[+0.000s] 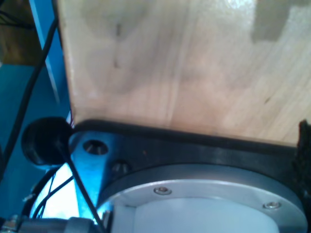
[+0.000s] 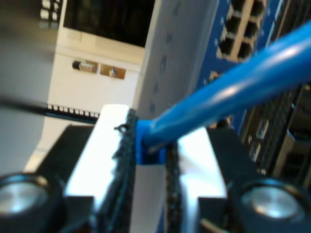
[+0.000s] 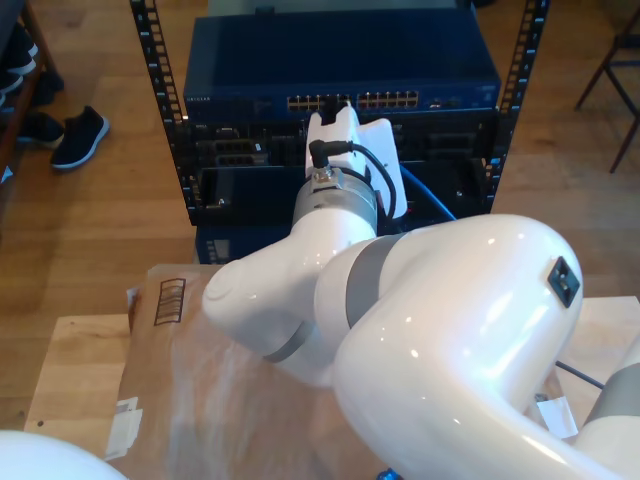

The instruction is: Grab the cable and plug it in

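Observation:
The blue cable (image 2: pixel 228 92) runs from between the pads of my second gripper (image 2: pixel 148 155) towards the blue network switch (image 2: pixel 252 29) and its rows of ports. The gripper is shut on the cable's blue end piece, and the clear plug is hidden. In the exterior view a white arm reaches to the rack, with my second gripper (image 3: pixel 335 108) right at the switch's port row (image 3: pixel 350 101). A stretch of blue cable (image 3: pixel 425 197) hangs beside the wrist there. Of my first gripper I see one dark ribbed pad (image 1: pixel 304 150) over a wooden board (image 1: pixel 184 68).
The switch sits in a black rack between perforated rails (image 3: pixel 160 100), with more units below it. Brown cardboard (image 3: pixel 190 380) lies on the wooden table under the arm. Shoes (image 3: pixel 78 135) stand on the floor at the exterior view's left. A black base plate (image 1: pixel 194 150) carries a metal flange (image 1: pixel 209 194).

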Controlling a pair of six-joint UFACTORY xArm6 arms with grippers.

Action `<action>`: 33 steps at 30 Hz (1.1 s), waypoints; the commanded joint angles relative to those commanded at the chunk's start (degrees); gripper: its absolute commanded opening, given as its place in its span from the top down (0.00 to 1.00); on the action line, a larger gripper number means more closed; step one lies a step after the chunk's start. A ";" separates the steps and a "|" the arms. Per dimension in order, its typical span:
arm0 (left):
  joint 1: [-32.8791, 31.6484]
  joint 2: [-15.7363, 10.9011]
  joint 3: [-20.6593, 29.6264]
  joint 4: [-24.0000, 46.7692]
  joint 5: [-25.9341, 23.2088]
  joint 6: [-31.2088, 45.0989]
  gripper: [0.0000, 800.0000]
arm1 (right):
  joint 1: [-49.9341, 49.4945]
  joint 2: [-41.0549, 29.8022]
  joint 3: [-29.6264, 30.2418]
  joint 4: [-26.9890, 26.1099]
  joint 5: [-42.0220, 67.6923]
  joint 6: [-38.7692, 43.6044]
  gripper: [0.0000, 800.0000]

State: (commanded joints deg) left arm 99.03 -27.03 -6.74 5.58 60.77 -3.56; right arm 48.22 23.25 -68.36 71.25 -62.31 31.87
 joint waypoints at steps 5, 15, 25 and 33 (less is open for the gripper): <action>0.00 0.00 -0.09 0.00 0.00 0.00 0.00 | -0.53 2.29 -2.64 0.00 -2.46 3.08 1.00; 0.00 0.00 0.00 0.00 0.00 -0.09 0.00 | -4.13 2.46 -0.79 0.18 -3.69 10.64 1.00; 0.00 0.00 0.00 0.00 0.00 -0.09 0.00 | -7.74 2.64 1.67 -0.35 -3.08 18.81 1.00; 0.00 0.00 0.00 0.00 0.00 0.00 0.00 | -10.64 5.63 4.75 -13.19 -3.87 31.82 1.00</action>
State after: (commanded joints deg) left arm 99.03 -27.03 -6.74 5.58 60.77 -3.56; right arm 37.58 28.88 -63.62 58.07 -66.18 63.69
